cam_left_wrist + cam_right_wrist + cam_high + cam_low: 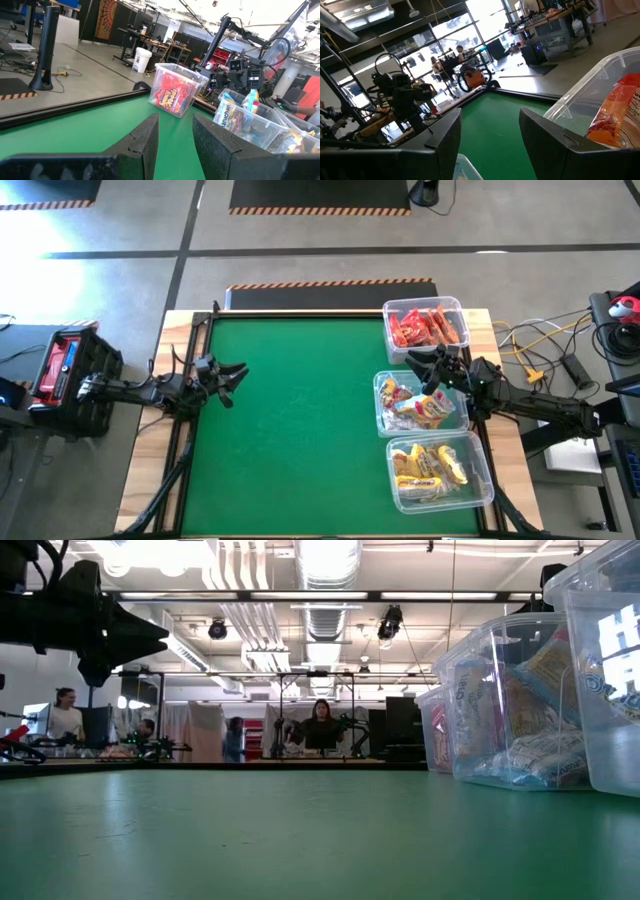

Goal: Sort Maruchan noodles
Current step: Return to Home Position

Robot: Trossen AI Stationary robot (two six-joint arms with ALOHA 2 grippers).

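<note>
Spread and empty, the right gripper [427,368] should lift clear of the bins [378,392] at the table's [300,430] right edge – then pull back; the left gripper [236,374] waits, mostly shut.

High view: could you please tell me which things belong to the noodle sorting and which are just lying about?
Job: red noodle packs, blue-white noodle packs, yellow noodle packs, three clear bins, left gripper at the left edge, right gripper by the middle bin.
Lying about: red-and-black case, floor cables.
</note>
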